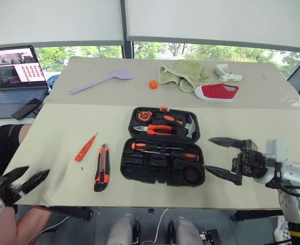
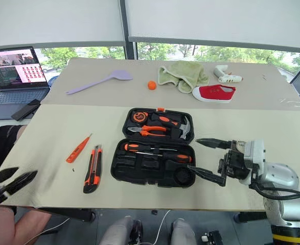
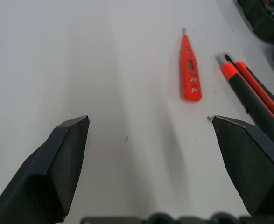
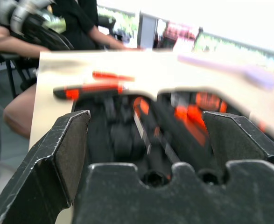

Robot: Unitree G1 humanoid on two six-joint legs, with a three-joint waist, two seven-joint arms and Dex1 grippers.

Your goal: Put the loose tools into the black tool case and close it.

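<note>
Beige table point(image 1: 58, 153), open black tool case point(image 1: 162, 168), utility knife point(image 1: 101, 167) beside tester screwdriver point(image 1: 85, 147), lilac spatula point(image 1: 101, 80), red shoe point(image 1: 216, 92)

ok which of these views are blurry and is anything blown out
Right wrist view: smeared, the tool case and table behind the sharp fingers streaked, sky blown white. Left wrist view: crisp on the orange tester. Head views: sharp, with bright windows.

Black tool case point(image 1: 162, 176); orange tester screwdriver point(image 1: 85, 147); apparently orange-black utility knife point(image 1: 101, 167).
</note>
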